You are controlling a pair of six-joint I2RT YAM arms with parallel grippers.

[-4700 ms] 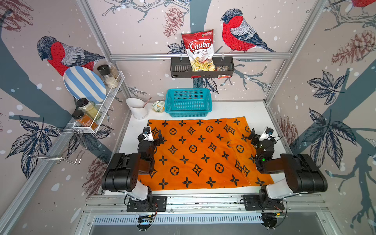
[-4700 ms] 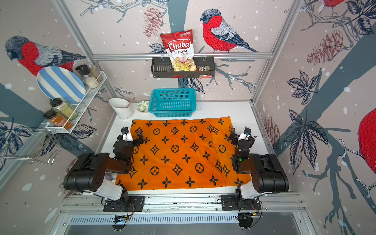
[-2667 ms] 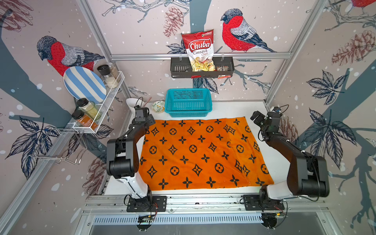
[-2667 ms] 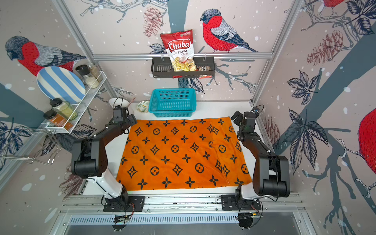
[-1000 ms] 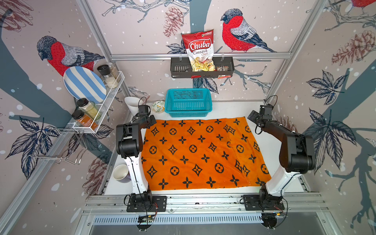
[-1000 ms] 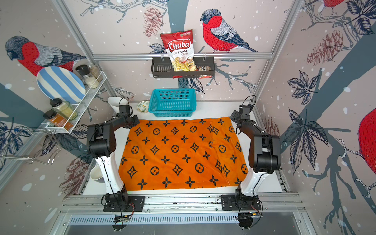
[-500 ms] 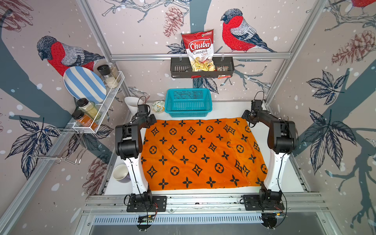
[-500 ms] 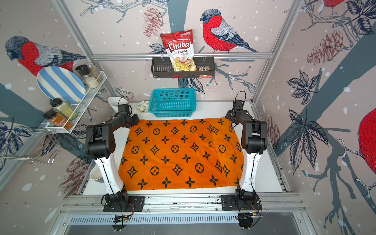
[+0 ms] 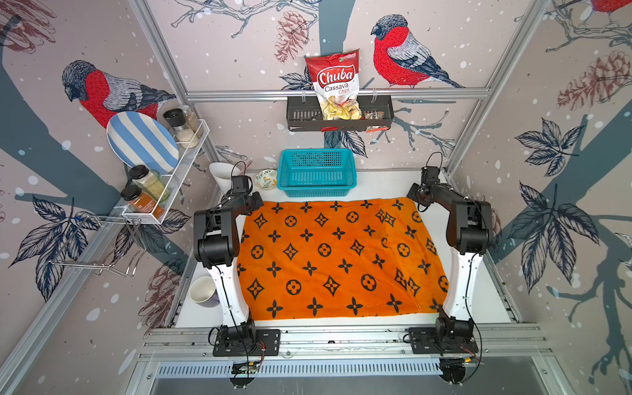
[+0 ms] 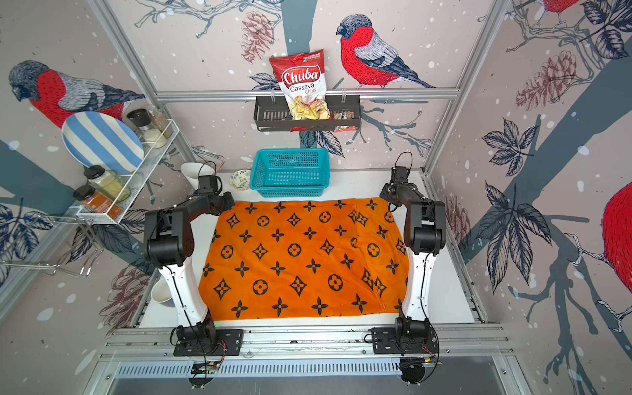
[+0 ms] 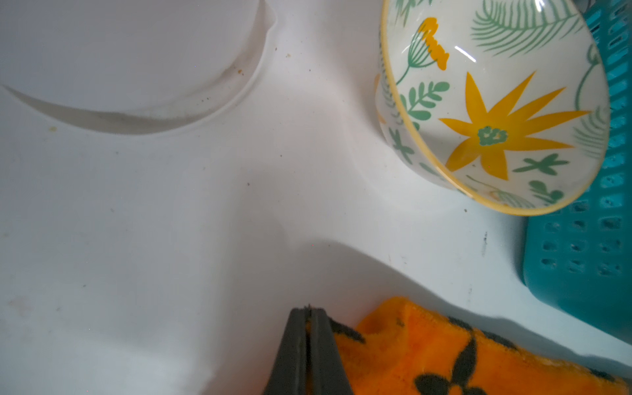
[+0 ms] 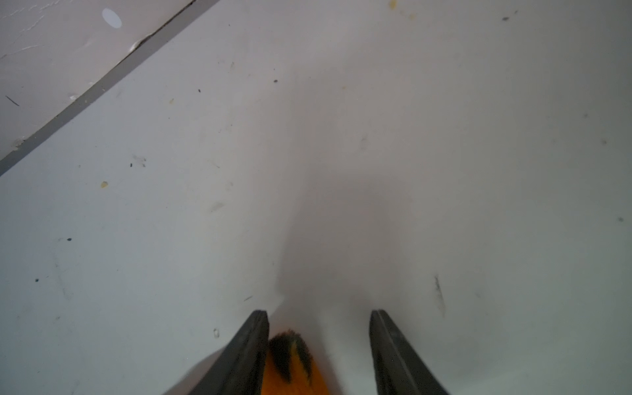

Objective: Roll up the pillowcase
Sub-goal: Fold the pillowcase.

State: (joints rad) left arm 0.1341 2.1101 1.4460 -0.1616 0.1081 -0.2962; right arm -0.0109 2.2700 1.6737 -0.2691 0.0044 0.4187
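Observation:
The orange pillowcase (image 9: 335,260) (image 10: 301,260) with black motifs lies spread flat across the white table. At its far left corner my left gripper (image 9: 257,204) (image 10: 228,204) is low on the table. In the left wrist view this gripper (image 11: 309,309) is shut, with a sliver of the orange pillowcase (image 11: 427,355) pinched between its fingers. My right gripper (image 9: 415,197) (image 10: 385,195) sits at the far right corner. In the right wrist view it (image 12: 318,313) is open, and the pillowcase corner (image 12: 290,362) lies between the fingers, against one of them.
A teal basket (image 9: 316,172) stands just behind the cloth's far edge, with a floral bowl (image 9: 266,178) (image 11: 496,113) and a white jug (image 9: 222,172) to its left. A white cup (image 9: 203,290) sits by the left arm's base. The back wall is close behind both grippers.
The right arm has swung in onto the far right corner and its jaws have narrowed around it. The left gripper has closed at the far left corner.

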